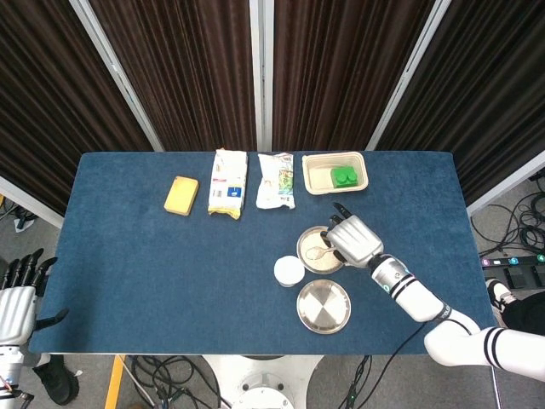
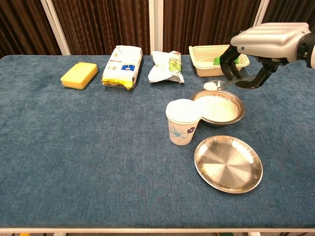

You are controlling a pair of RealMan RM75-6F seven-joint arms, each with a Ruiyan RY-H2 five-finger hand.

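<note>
The tabletop (image 2: 74, 147) carried a steel plate (image 2: 228, 163) near its front edge, with the bowl of rice (image 2: 218, 107) just behind. The right hand (image 2: 266, 42) pinched a loaded spoon (image 2: 222, 84), raised over that bowl. The left hand (image 1: 17, 298) hung spread off the left edge.

We see a matt, napped blue cloth on the table (image 2: 88, 147) — shiny brushed metal on the plate (image 2: 228, 163) and bowl, clear plastic on the spoon (image 2: 224, 84), lower right; a paper cup (image 2: 182, 123).
</note>
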